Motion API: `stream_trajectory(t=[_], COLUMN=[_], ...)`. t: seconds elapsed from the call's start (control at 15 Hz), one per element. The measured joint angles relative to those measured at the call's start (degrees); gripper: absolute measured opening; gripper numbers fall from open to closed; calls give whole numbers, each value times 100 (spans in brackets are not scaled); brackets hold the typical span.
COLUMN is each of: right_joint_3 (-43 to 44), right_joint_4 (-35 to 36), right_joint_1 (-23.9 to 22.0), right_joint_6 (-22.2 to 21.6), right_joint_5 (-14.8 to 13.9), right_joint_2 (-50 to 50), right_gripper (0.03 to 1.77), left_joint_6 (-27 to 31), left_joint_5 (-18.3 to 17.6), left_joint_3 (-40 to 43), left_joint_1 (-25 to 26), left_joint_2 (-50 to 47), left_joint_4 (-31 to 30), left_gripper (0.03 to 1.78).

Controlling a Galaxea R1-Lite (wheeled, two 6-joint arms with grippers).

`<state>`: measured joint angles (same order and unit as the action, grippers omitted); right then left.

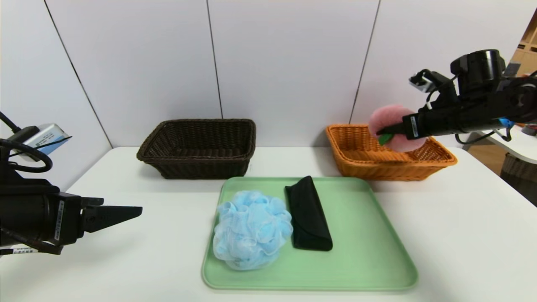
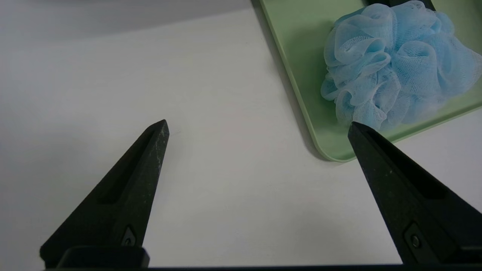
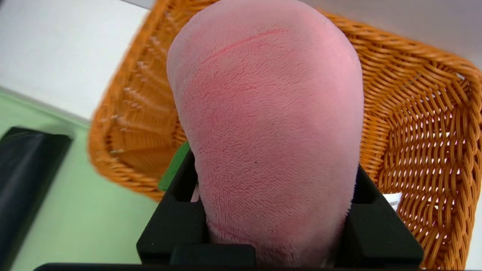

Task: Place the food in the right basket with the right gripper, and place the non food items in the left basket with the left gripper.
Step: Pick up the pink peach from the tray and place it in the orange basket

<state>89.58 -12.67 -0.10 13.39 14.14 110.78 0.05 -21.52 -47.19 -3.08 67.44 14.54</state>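
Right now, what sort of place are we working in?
Likely an indoor lab or test bench: bare white table, plain panel wall, and a staged tray between two baskets.

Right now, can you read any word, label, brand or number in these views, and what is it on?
No text can be read.
White sticker on the right gripper: print too small.
Sticker on the left gripper: too small.
White tag by the plush peach: shows no readable print.

Pale green tray [image 1: 377,251] on white table [image 1: 461,235], grey panelled wall [image 1: 285,63] behind
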Motion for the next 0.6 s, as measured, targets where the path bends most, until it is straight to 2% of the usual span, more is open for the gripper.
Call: stream_trajectory(t=[0.2,0.6], right_joint_3=[400,614], right_joint_4=[-4,-1], right_joint_1=[-128,-174], right_joint_6=[-51,-72], right_joint_5=[-157,-174], right_joint_2=[557,1069], right_gripper=[79,79], left_joint_6=[17,28], left_joint_5=[-6,2], left_joint_3=[135,260], left_joint_1=[0,0], left_joint_2=[20,23], left_joint_4=[-251,-295], left_gripper=[169,169])
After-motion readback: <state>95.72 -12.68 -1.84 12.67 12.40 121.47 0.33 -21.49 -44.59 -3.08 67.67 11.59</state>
